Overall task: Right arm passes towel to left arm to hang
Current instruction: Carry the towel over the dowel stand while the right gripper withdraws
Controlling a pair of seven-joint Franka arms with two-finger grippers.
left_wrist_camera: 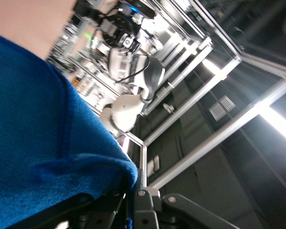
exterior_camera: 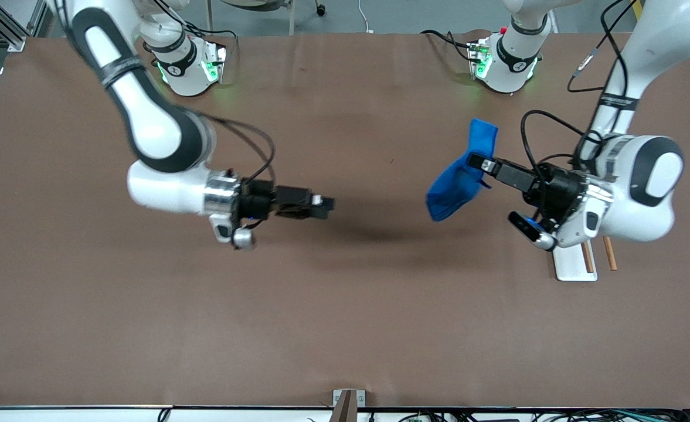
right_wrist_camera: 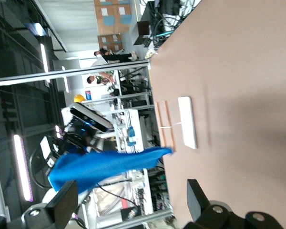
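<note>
The bright blue towel (exterior_camera: 461, 176) hangs in the air from my left gripper (exterior_camera: 477, 162), which is shut on it over the table toward the left arm's end. In the left wrist view the towel (left_wrist_camera: 43, 143) fills the near side, pinched at the jaws. My right gripper (exterior_camera: 328, 205) is open and empty, held over the middle of the table and pointing toward the towel with a wide gap between them. In the right wrist view its fingers (right_wrist_camera: 63, 204) stand apart and the towel (right_wrist_camera: 105, 164) shows farther off.
A white rack base (exterior_camera: 574, 262) with two thin wooden rods (exterior_camera: 609, 253) stands under the left arm's wrist; it also shows in the right wrist view (right_wrist_camera: 187, 122). The brown table (exterior_camera: 321, 316) spreads wide below both grippers. Both arm bases stand along the table's top edge.
</note>
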